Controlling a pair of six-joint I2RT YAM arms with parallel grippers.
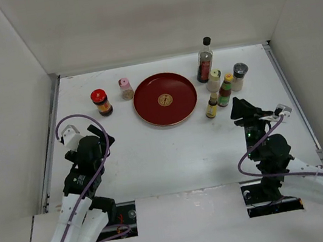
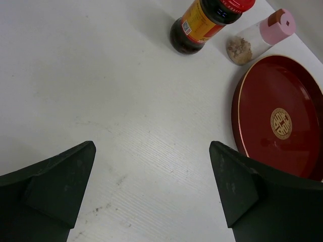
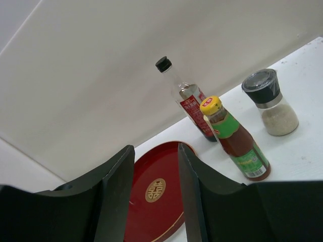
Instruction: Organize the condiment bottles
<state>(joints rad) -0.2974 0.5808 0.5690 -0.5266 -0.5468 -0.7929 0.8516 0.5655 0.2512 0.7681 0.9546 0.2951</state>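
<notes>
Seven condiment bottles stand at the back of the table. The red-capped jar (image 1: 101,102) and the pink-capped jar (image 1: 125,88) are left of the round red plate (image 1: 165,99). On the right cluster the tall black-capped bottle (image 1: 205,60), the cream-capped (image 1: 213,81), grey-capped (image 1: 240,76), orange-capped green-labelled (image 1: 225,91) and yellow-capped (image 1: 211,106) bottles. My left gripper (image 1: 97,136) (image 2: 151,176) is open and empty, short of the red-capped jar (image 2: 202,22). My right gripper (image 1: 238,109) (image 3: 156,171) is open and empty, just in front of the right cluster.
White walls enclose the table on three sides. The pink-capped jar (image 2: 260,40) stands close to the plate's rim (image 2: 237,108). In the right wrist view the green-labelled bottle (image 3: 234,138), the tall bottle (image 3: 184,96) and the grey-capped grinder (image 3: 270,103) stand right of the plate (image 3: 151,214).
</notes>
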